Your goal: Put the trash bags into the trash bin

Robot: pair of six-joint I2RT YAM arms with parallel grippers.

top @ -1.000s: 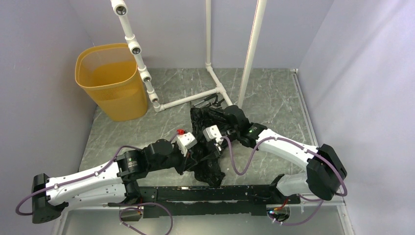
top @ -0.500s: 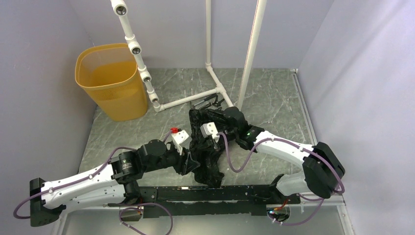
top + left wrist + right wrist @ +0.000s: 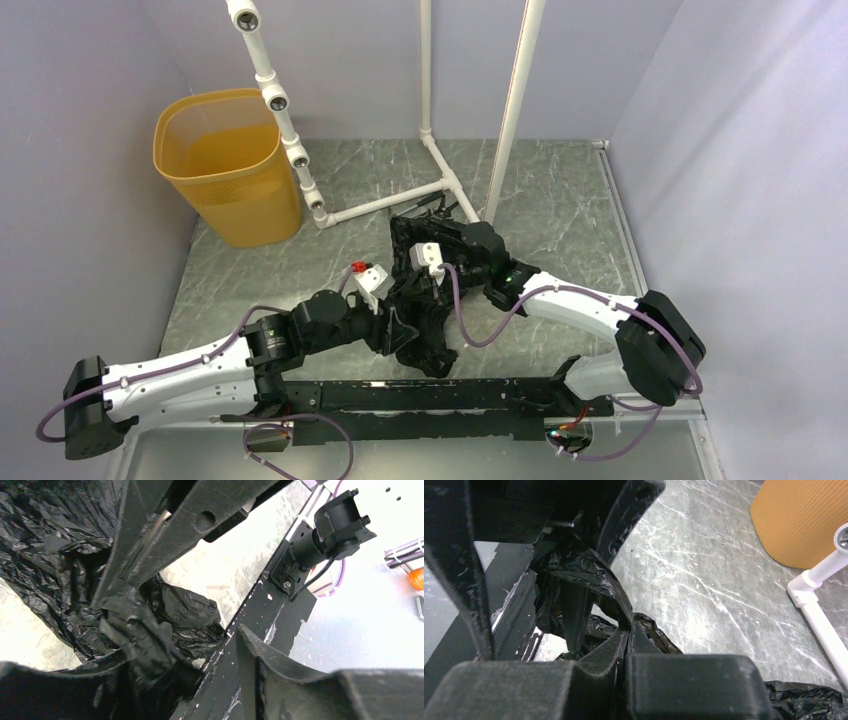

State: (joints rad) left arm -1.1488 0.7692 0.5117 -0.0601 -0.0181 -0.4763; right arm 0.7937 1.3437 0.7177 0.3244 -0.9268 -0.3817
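**Trash bag** [image 3: 437, 352]. Thin, glossy black film, crumpled into one long heap on the table [image 3: 560, 210]. At mid-width, running from about mid-depth down to the black rail [image 3: 420, 395] along the near edge. Mostly resting on the surface, not lifted clear.

**Trash bin** [image 3: 228, 165]. Yellow-orange, upright, mouth open, at the far-left corner of the table. Just beside the slanted arm of the white pipe frame [image 3: 385, 205]. Well apart from the bag. No black film visible inside.

**Right gripper** [image 3: 628, 632]. Pressed together, pinching a raised fold of the bag near the heap's upper part. Film draped over and around the closed tips in the right wrist view.

**Left gripper** [image 3: 398, 335]. Spread apart, with black film and the black rail showing through the gap in the left wrist view. Set against the heap's left flank and touching film there. Clamping nothing, as far as can be seen.

**Progress.** Judged early:
- Held at one point only, nothing delivered.
- Outstanding: lifting the whole bag off the table, carrying it across to the far-left corner, lowering it into the bin's mouth, and releasing it.
- Probably also a second hold or a regather first, given the loose film trailing below the pinch.
- Likely to drag along the surface or catch on the pipe frame on the way.
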